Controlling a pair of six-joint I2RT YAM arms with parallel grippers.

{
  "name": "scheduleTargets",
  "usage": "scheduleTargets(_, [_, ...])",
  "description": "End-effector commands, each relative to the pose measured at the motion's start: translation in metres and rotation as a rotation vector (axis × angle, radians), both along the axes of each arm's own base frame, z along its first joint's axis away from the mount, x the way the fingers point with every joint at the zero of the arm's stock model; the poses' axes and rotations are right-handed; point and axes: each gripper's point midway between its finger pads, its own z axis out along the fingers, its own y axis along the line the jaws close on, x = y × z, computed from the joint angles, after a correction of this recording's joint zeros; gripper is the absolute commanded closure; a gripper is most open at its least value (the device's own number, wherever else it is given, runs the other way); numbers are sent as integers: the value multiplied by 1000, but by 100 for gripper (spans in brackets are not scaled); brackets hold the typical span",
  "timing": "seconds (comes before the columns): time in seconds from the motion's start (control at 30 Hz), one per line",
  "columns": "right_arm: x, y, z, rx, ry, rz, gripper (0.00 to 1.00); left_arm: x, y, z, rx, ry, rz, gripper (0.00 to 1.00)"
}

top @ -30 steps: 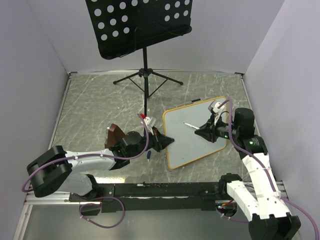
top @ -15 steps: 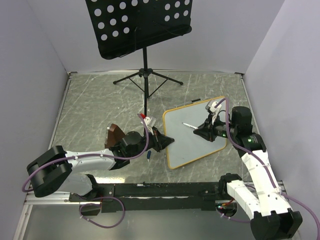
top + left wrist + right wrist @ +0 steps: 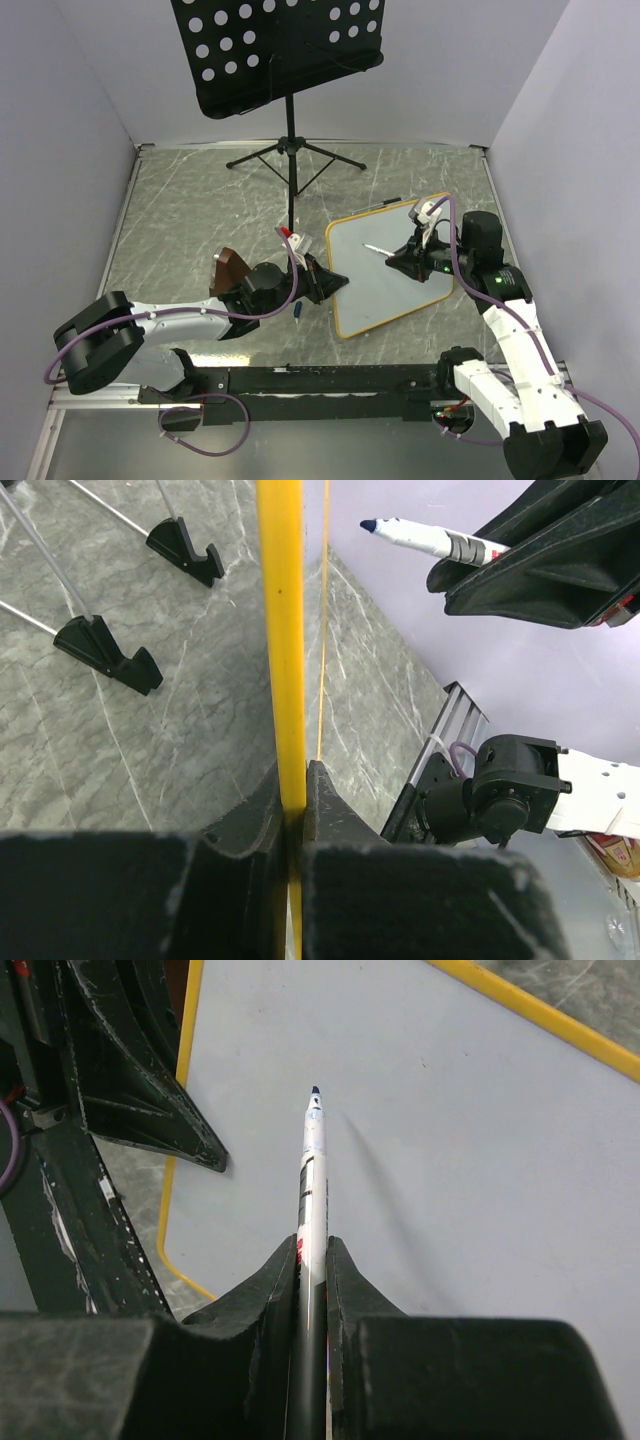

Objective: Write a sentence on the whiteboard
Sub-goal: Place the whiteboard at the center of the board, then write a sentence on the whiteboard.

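Watch that nib: your marker (image 3: 311,1170) hangs just off the whiteboard (image 3: 385,285). No writing shows on the white face, so the whole sentence looks to be ahead of you. Press too hard and the board, pinched only at its left edge, could pivot or slide out of the left jaws. Press too lightly and the stroke skips. The marker pokes well out ahead of the right jaws, so a sideways drag could twist it in the grip and smear a letter. Start too far right and the line runs off the frame.

The board is held above the counter (image 3: 180,220), right of centre and turned at an angle, nearer than the music stand (image 3: 275,50). It doesn't lie flat on the counter.

The left arm (image 3: 190,318) stretches low along the counter toward the right, left jaws clenched on the board's yellow frame. The right arm (image 3: 515,340) rises from the near right and bends over the board's right part. The right jaws are clamped on the marker, tip aimed left toward the board's middle.
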Motion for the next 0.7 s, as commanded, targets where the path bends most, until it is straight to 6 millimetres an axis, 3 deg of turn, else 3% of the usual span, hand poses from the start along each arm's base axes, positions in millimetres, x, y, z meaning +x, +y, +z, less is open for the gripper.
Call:
scheduleTargets(0.0, [9, 4, 27, 12, -99, 12, 100, 4, -3, 34, -71, -113, 7, 99])
scheduleTargets(0.67, [20, 19, 44, 47, -104, -3, 100, 4, -3, 35, -72, -117, 7, 99])
